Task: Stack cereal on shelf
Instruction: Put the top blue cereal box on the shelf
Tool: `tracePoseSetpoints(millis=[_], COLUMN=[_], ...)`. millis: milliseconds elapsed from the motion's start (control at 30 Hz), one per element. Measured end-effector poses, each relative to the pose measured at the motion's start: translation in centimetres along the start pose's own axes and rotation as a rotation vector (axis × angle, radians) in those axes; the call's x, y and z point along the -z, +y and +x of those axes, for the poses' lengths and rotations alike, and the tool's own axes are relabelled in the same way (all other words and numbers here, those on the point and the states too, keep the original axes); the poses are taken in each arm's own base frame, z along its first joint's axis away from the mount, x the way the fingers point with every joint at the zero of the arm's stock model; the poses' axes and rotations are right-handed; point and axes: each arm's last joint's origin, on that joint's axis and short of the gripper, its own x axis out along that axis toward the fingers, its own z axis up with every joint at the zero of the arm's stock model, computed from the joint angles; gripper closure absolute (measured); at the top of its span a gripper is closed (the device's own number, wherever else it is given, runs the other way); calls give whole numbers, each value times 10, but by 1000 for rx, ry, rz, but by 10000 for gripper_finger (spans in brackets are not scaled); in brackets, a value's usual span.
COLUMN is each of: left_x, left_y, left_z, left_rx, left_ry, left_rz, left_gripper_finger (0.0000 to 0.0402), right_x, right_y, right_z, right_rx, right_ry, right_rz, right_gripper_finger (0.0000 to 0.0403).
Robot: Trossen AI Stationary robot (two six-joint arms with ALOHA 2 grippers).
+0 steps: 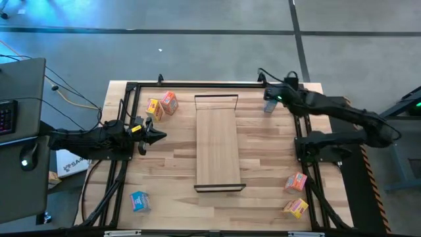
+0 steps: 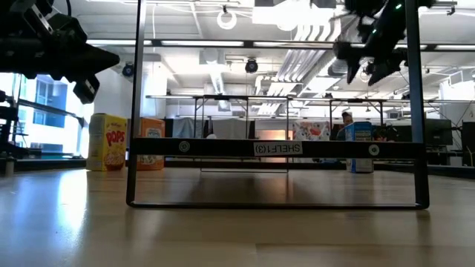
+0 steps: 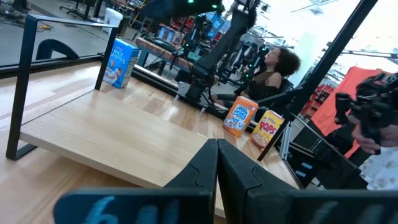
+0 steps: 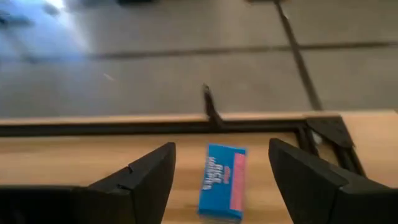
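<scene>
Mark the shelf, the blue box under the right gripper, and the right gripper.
shelf (image 1: 218,148), high view, bare middle of its board.
blue box (image 4: 222,180), right wrist view, its printed top face.
right gripper (image 4: 221,171), right wrist view, midway between its open fingertips.

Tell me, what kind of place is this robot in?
Probably a robot lab or workshop. Two robot arms work at a wooden table with a toy-size shelf and little cereal boxes, and behind it stand benches, equipment, and a person.

I see the shelf (image 1: 218,141) lying mid-surface (image 1: 171,178), nothing on it. Two cereal boxes (image 1: 162,104) stand at its far left, two (image 1: 296,194) near right, one (image 1: 139,201) near left, one (image 1: 269,105) far right.
</scene>
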Motion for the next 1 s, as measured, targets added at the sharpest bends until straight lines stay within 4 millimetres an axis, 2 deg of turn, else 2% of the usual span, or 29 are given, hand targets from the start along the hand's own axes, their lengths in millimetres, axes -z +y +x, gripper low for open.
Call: tracePoseSetpoints(millis=[167,367,767,1000], left_x=[0,0,0,0], left_y=[0,0,0,0], left_z=[0,0,0,0], left_rx=[0,0,0,0], left_ry=[1,0,1,0], left_rz=[0,0,0,0], left_gripper_finger=[401,401,401,401], right_x=[5,22,20,21], right_y=[11,5,8,7], right_z=[37,68,72,74], right_rx=[98,199,159,206], right_ry=[135,260,252,224], right_rz=[70,106,80,157], right_gripper_finger=[146,146,146,146])
